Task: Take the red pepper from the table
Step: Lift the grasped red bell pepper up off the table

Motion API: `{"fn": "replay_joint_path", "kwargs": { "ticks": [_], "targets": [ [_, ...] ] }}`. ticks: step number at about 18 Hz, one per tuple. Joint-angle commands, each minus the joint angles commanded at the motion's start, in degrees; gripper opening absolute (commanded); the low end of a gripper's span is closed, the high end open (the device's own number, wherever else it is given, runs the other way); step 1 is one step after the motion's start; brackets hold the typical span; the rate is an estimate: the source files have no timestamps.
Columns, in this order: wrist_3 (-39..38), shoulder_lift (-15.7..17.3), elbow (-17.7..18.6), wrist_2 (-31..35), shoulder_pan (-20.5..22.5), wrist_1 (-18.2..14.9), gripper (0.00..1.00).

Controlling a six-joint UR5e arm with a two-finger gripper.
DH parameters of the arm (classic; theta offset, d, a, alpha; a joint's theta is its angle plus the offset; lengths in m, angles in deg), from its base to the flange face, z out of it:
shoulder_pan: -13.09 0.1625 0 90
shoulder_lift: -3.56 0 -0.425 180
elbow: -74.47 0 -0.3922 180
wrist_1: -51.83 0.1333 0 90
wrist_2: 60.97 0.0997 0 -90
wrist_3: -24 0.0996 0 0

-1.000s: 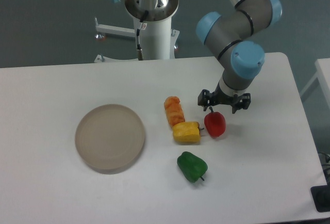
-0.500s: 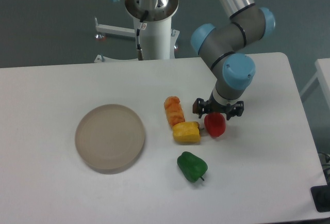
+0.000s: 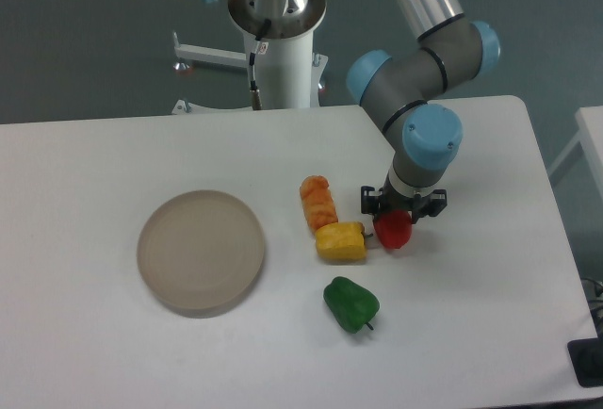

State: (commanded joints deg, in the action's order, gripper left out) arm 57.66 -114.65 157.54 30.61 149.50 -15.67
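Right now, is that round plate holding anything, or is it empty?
Empty. The plate shows only its bare beige surface; the red pepper and the other peppers all lie on the table to its right.

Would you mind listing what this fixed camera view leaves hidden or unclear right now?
- Top of the red pepper and its stem: covered by the end effector directly above it.
- Whether the fingers touch or clamp the pepper: hidden under the wrist, too small to tell.
- Yellow pepper against the red one: touching or a slight gap, unresolved.
- Table: its near and left edges are cut off by the frame.
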Motion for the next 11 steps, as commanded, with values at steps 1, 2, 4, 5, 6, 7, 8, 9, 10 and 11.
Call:
{"fn": "replay_joint_path", "kwargs": {
  "ticks": [1,2,4,5,6,7,8,9,10,11],
  "targets": [
    [0.17,0.44,-0.88,0.0,0.0,-0.09,0.05],
    [0.61,1.49,-1.23,-0.26,-0.09,-0.09,0.05],
    [1.14,3.51,-1.33,-1.49,-0.09,-0.79,0.05],
    [2.54,4.39,-1.33,-2.45,-0.09,-1.23,0.05],
    [4.81,5.44,-1.15,-3.33,-0.17,-1.93,0.05],
    [7.44,6.41,-1.24,-3.69,-0.09,-3.59,0.05],
    [9.99,7.29,-1.5,-3.87,0.0,-5.69,0.05],
    [12.28,7.91,-1.85,-3.87,0.0,-7.71,0.05],
    [14.05,8.43,-2.11,-3.96,0.0,-9.74,0.05],
    [17.72,9.05,-2.29,-3.78,0.0,-12.37,0.05]
  ]
}}
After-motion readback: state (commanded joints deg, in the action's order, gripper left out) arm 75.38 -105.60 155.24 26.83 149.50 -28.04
